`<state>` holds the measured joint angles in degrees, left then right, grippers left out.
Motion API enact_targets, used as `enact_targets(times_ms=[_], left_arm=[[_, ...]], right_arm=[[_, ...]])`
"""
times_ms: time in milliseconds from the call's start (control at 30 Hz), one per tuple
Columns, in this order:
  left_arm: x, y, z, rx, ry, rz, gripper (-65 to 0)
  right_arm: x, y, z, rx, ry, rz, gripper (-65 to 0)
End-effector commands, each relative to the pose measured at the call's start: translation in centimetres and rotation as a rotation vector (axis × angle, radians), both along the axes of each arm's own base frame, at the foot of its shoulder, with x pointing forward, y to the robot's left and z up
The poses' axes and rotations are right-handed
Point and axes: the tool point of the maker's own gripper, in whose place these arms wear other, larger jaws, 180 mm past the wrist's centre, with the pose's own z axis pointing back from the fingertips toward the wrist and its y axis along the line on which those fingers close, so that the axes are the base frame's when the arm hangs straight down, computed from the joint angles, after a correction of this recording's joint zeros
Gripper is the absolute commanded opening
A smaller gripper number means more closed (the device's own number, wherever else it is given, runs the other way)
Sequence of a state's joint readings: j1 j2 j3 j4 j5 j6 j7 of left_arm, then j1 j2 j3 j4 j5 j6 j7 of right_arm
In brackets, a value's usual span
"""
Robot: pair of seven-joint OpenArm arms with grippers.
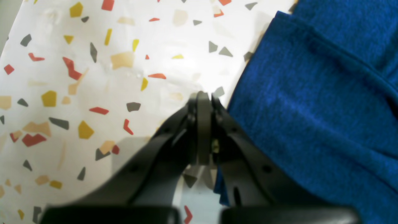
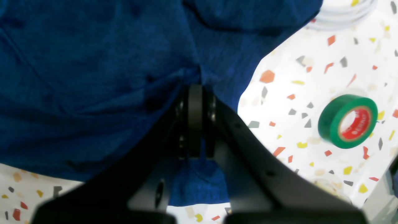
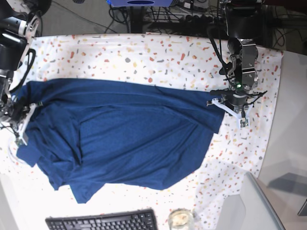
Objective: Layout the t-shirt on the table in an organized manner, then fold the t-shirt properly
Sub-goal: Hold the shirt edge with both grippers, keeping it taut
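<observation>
A roll of green tape (image 2: 347,120) lies on the speckled table (image 3: 168,52) just beside the t-shirt (image 3: 124,134), a keyboard (image 3: 100,221) and a jar (image 3: 180,219) past its near hem. The soft navy t-shirt lies spread and rumpled across the table. The right gripper (image 2: 195,90) pinches its fabric; the left gripper (image 1: 202,95), pressed together, sits at its other edge, bare cloth beyond.

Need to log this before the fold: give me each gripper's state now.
Left gripper: shut, holding nothing, just beside the edge of the t-shirt.
Right gripper: shut on the t-shirt.
</observation>
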<state>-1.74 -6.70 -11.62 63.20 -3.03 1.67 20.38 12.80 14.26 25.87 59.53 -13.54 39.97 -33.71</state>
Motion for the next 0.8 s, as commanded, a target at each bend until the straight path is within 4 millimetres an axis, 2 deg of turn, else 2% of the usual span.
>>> enact_targets(times_ms=[0, 267, 333, 500, 567, 667, 767], left_arm=[[1.0, 0.7, 1.2, 0.021, -0.038, 0.006, -65.0], [0.9, 1.3, 1.6, 0.035, -0.046, 0.005, -65.0], [1.3, 1.2, 2.5, 0.042, -0.071, -0.001, -65.0], [0.8, 1.1, 4.6, 0.065, -0.128, -0.024, -65.0], [0.2, 1.0, 5.0, 0.072, -0.134, -0.034, -65.0], [-1.2, 0.9, 4.9, 0.08, -0.127, -0.041, -65.0], [-2.8, 1.0, 5.0, 0.099, -0.17, -0.059, -65.0]], right_arm=[[1.4, -1.0, 1.6, -0.017, -0.048, -0.005, -64.8], [1.3, -1.4, 1.6, -0.026, -0.045, -0.004, -64.8], [1.2, -1.4, 1.6, -0.026, -0.044, -0.006, -64.8], [1.7, -1.5, 2.4, -0.028, -0.073, -0.013, -63.6], [2.1, -2.8, 4.0, -0.035, -0.129, -0.063, -58.1], [2.4, -4.2, 6.4, -0.037, -0.22, -0.14, -43.8], [1.2, -6.6, 8.5, -0.077, -0.284, -0.21, -28.5]])
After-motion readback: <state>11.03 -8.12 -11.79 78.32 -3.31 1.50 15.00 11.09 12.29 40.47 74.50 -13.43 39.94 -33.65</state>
